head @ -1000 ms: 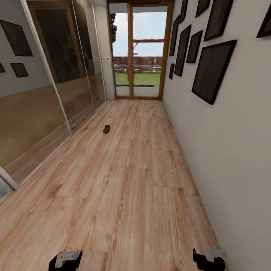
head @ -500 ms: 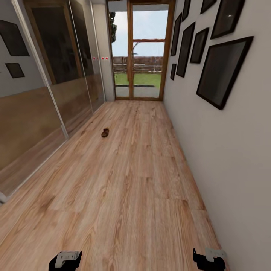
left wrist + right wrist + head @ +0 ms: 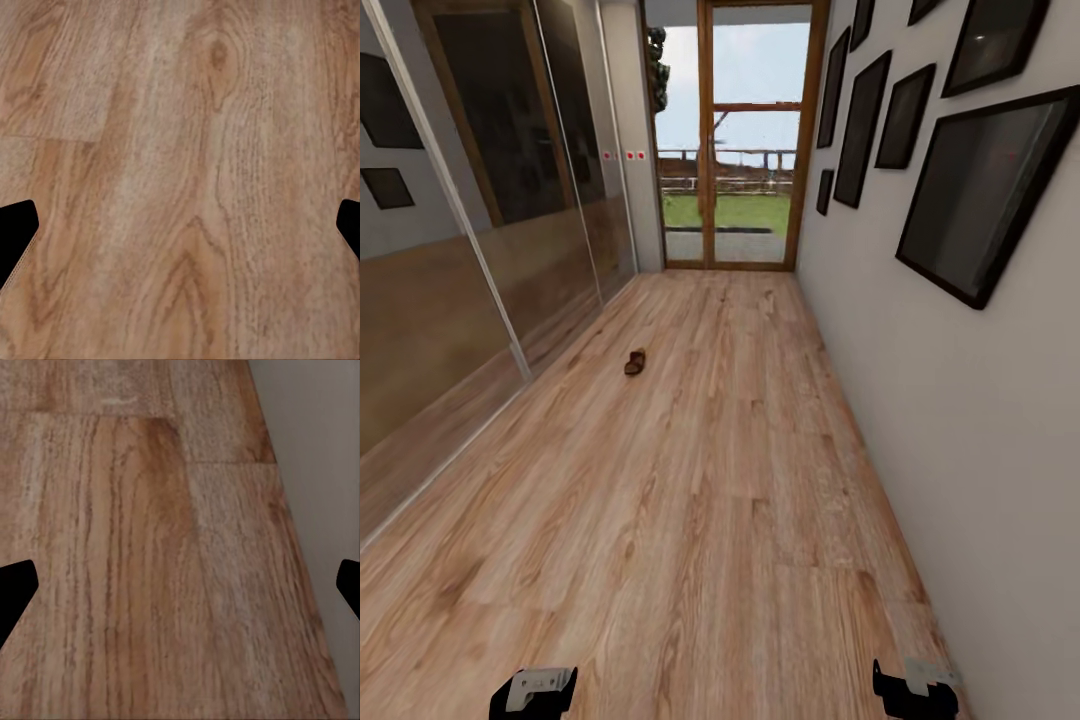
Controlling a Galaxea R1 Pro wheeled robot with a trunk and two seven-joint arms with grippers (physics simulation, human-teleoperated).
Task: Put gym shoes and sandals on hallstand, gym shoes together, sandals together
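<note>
Head view: one sandal point(image 3: 635, 362) on bare corridor floor point(image 3: 710, 500) near the mirrored wall point(image 3: 460, 300); both end effectors' fingers spread.

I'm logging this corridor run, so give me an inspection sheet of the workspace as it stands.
Surface: corridor floor, light wood-grain planks.
Job's things: one brown sandal lying on the floor far ahead, towards the mirrored wall; too small to tell more.
Clutter: nothing seen.
Grippers: left gripper and right gripper low at the head view's bottom edge, both open over the planks, holding nothing.
Cables: nothing seen.
Surroundings: mirrored sliding panels on the left, dark picture frames on the white right wall, glazed wooden door at the far end.
</note>
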